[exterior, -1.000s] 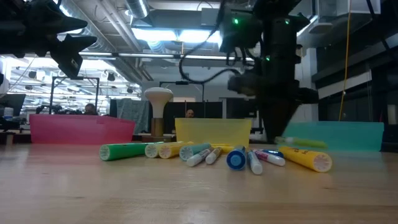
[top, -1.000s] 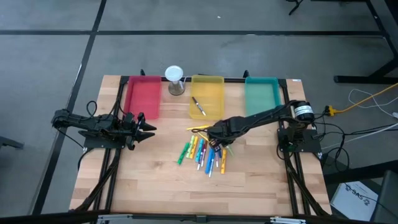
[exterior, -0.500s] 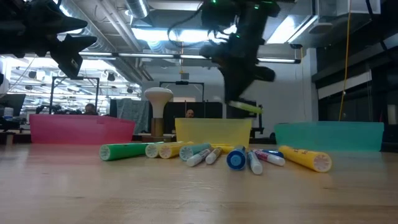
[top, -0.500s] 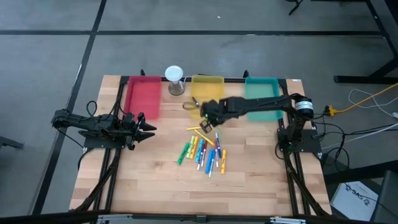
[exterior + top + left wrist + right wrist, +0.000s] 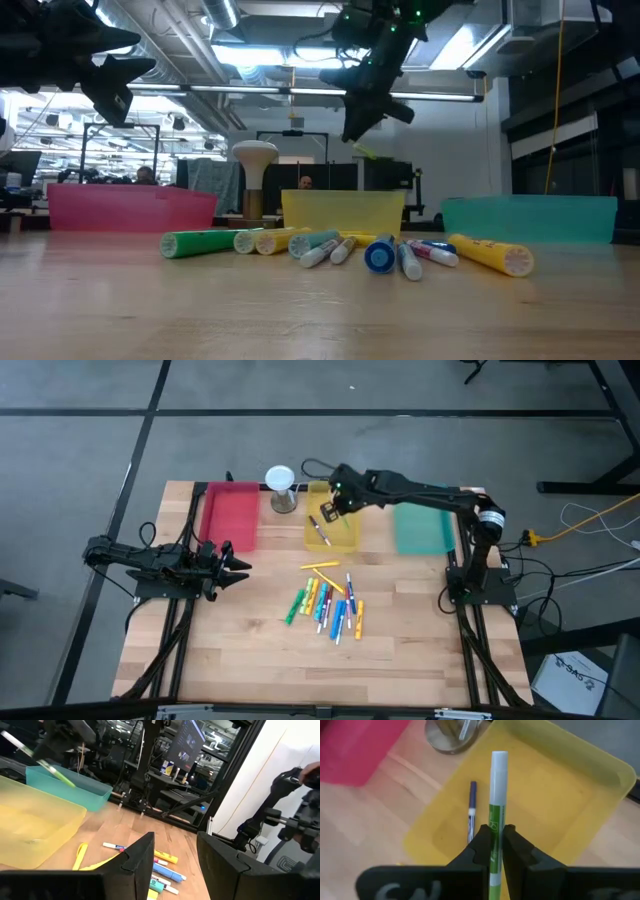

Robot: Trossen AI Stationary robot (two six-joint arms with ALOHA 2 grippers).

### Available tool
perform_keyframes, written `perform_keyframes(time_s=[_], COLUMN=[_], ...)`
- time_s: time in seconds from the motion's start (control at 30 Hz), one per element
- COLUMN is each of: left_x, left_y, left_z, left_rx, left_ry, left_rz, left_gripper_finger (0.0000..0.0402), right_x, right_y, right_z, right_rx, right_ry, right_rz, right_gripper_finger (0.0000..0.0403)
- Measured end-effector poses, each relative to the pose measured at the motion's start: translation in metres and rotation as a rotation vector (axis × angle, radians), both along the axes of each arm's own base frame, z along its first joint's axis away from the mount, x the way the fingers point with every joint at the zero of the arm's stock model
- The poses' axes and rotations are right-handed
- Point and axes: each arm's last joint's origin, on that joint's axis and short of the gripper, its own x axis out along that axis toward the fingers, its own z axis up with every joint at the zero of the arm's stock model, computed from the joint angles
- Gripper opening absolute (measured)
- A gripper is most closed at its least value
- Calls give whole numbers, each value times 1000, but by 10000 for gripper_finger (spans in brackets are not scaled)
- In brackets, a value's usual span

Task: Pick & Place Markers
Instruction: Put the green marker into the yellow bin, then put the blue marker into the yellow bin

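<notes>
Carried up from the wooden table (image 5: 250,660), the right gripper (image 5: 493,842) now hangs over the yellow tray (image 5: 580,785), its dark fingers (image 5: 478,847) pinched shut on a slim green-and-white marker (image 5: 495,815) that juts out past the tips. A blue marker (image 5: 471,810) lies inside the smooth plastic tray. Loose markers (image 5: 325,605) lie scattered on the table. The left gripper (image 5: 235,568) waits near the red tray (image 5: 230,515), partly open and empty.
</notes>
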Motion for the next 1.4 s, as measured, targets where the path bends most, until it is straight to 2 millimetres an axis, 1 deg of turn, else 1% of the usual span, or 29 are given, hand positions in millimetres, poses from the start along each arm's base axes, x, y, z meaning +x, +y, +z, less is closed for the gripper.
perform_keyframes(time_s=[0.1, 0.23, 0.3, 0.43, 0.5, 0.6, 0.73, 0.9, 1.1, 1.23, 1.4], left_x=[0, 0, 0, 0, 0, 0, 0, 0, 0, 0, 0], left_y=[0, 0, 0, 0, 0, 0, 0, 0, 0, 0, 0], left_z=[0, 0, 0, 0, 0, 0, 0, 0, 0, 0, 0], left_rx=[0, 0, 0, 0, 0, 0, 0, 0, 0, 0, 0], left_ry=[0, 0, 1, 0, 0, 0, 0, 0, 0, 0, 0], left_rz=[0, 0, 0, 0, 0, 0, 0, 0, 0, 0, 0], left_gripper_finger=[143, 143, 143, 143, 143, 143, 143, 143, 143, 143, 143], right_x=[-2, -5, -5, -6, -6, -7, -6, 2, 13, 16, 13], right_y=[-10, -15, -16, -18, -19, -19, -18, 0, 37, 67, 100], right_z=[1, -1, -1, -1, -1, -1, -1, -2, -4, -6, -12], right_rx=[14, 19, 16, 10, 10, 5, 3, -1, -1, -4, -7], right_ry=[-31, -30, -32, -28, -28, -25, -23, -12, 31, 91, 211], right_rz=[-4, -12, -12, -9, -13, -9, -1, 78, 218, 398, 685], right_gripper_finger=[26, 30, 53, 112, 133, 152, 160, 161, 162, 162, 162])
